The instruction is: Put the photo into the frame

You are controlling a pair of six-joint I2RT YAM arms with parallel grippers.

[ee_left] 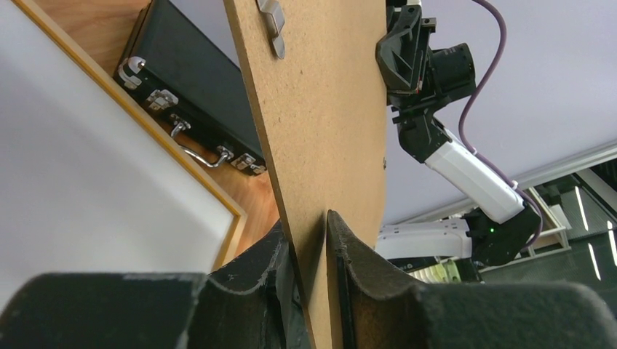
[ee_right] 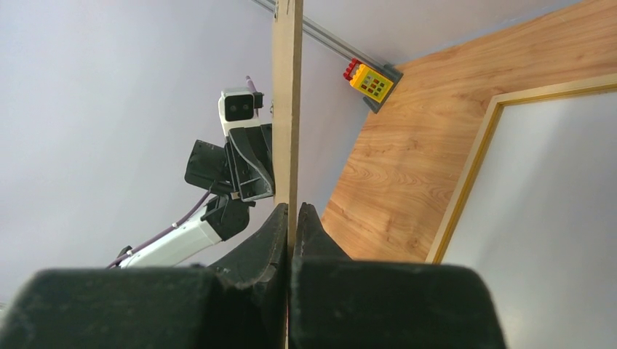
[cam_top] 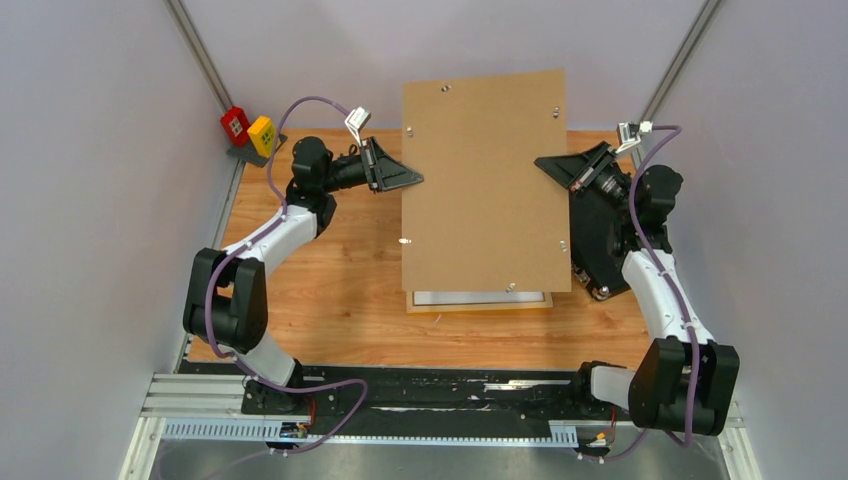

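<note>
While the left gripper [cam_top: 414, 180] closes on the left edge of a brown hardboard panel [cam_top: 485, 190], its fingers still parted by more than the board's thickness, the right gripper [cam_top: 545, 165] is clamped tight on the opposite edge. The panel hangs tilted above the middle of the worktop [cam_top: 330, 290]. Beneath it the frame [ee_right: 466, 182] lies flat, centred on the worktop. What looks like the photo [ee_right: 553, 218], white back up, fills it. A black case [ee_left: 189, 80] sits by the right edge.
</note>
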